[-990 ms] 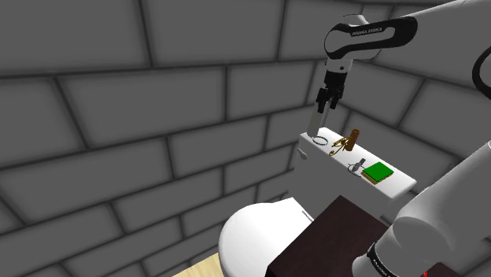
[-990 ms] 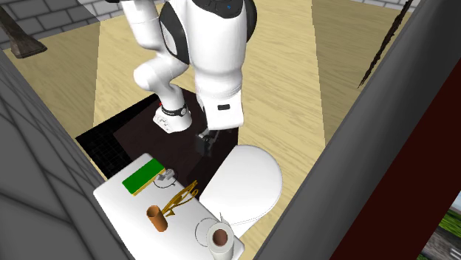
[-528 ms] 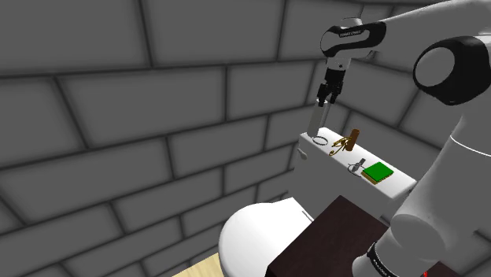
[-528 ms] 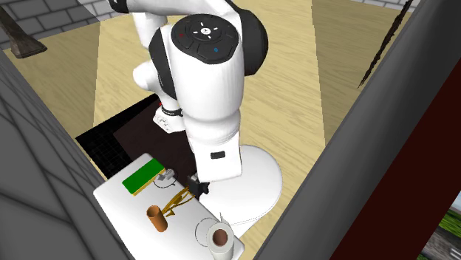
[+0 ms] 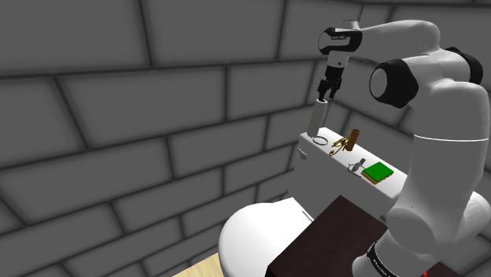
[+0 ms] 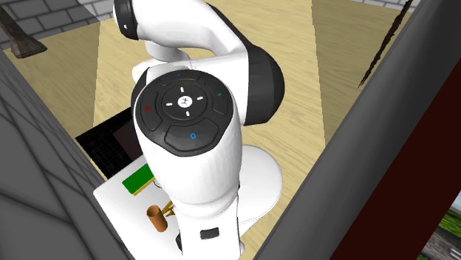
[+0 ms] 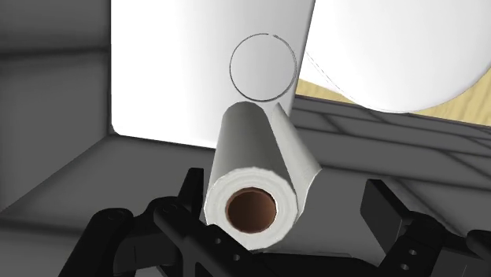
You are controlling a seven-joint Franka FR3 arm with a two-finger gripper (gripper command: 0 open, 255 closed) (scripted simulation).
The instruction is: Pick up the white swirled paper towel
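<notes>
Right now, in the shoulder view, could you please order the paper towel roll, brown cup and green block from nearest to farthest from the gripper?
1. Paper towel roll, directly below the gripper, at the tank lid's end on the shoulder view's left.
2. Brown cup, around mid-lid.
3. Green block, at the lid's opposite end.

The paper towel roll [image 7: 260, 145] is matt white paper round a brown cardboard-like core [image 7: 252, 209], the tank lid [image 7: 173, 71] smooth white, the floor [image 6: 310, 89] pale grained wood.
</notes>
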